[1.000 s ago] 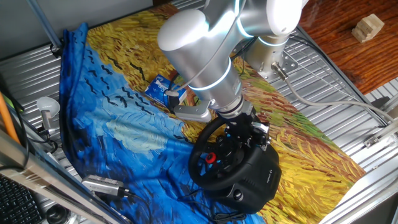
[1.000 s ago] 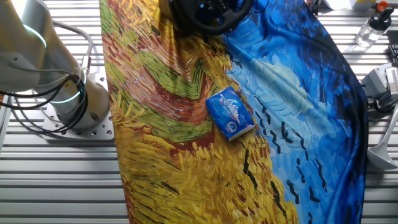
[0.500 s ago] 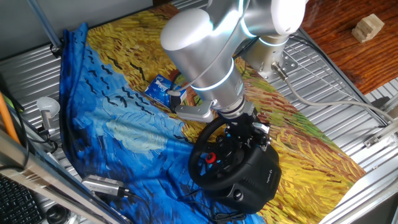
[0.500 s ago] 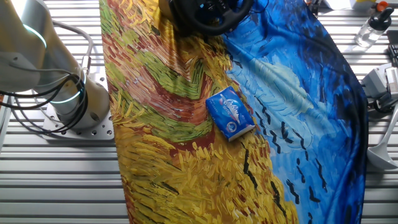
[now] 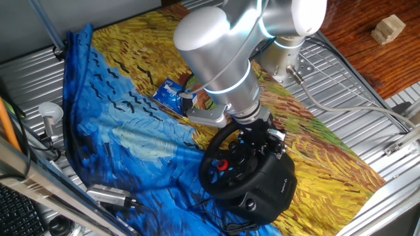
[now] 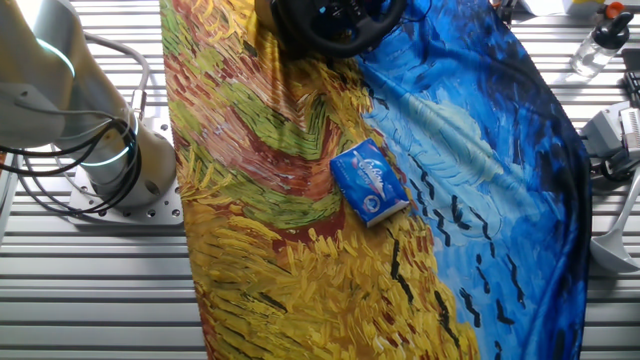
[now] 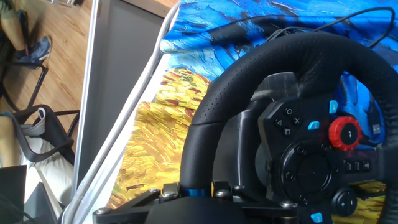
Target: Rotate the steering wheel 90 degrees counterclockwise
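The black steering wheel (image 5: 211, 164) stands on its bulky base (image 5: 272, 187) at the near edge of the painted cloth; its red button (image 5: 222, 166) faces left. My gripper (image 5: 254, 134) sits at the top of the rim, jaws closed round it. In the hand view the thick rim (image 7: 249, 74) runs down between my fingers, and my gripper (image 7: 193, 188) is shut on it; the hub's blue-lit buttons and red button (image 7: 344, 132) show at the right. In the other fixed view only the wheel's lower part (image 6: 335, 28) shows at the top edge.
A small blue-and-white box (image 5: 169, 92) lies on the cloth behind the wheel and shows mid-cloth in the other fixed view (image 6: 370, 182). My arm's base (image 6: 110, 160) stands at the cloth's upper right edge. A wooden block (image 5: 387, 27) lies far right. Cables and a bottle (image 6: 598, 42) sit at the edges.
My arm's big silver joint has shifted slightly to the right. The gripper stays on the rim, and the wheel shows no clear turn.
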Motion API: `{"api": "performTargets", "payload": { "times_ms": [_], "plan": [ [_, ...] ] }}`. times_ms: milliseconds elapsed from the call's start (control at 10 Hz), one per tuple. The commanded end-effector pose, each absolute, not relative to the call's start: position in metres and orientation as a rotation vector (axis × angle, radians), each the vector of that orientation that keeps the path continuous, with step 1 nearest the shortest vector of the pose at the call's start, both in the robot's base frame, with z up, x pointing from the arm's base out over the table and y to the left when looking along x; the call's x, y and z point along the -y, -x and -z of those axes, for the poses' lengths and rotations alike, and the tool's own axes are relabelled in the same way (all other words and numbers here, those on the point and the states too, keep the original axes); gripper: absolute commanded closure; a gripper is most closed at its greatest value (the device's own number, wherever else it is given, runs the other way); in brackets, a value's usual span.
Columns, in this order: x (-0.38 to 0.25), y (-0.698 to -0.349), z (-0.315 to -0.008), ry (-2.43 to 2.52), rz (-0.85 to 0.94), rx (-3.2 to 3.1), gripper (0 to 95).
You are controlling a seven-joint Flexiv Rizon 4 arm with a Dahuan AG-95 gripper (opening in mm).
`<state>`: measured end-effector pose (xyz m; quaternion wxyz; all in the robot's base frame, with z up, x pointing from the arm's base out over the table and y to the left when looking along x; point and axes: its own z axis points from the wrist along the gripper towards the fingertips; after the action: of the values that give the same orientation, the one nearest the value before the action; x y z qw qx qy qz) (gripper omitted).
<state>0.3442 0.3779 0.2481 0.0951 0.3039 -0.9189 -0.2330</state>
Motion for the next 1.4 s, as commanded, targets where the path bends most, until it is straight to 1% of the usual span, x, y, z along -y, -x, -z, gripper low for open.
{"api": "performTargets", "payload": {
  "times_ms": [100, 1400],
  "plan": [
    [-0.3777, -0.3443, -0.2478, -0.887, 0.674, 2.726, 95.0],
    [-0.3777, -0.3443, -0.2478, -0.986, 0.701, 2.754, 95.0]
  ]
}}
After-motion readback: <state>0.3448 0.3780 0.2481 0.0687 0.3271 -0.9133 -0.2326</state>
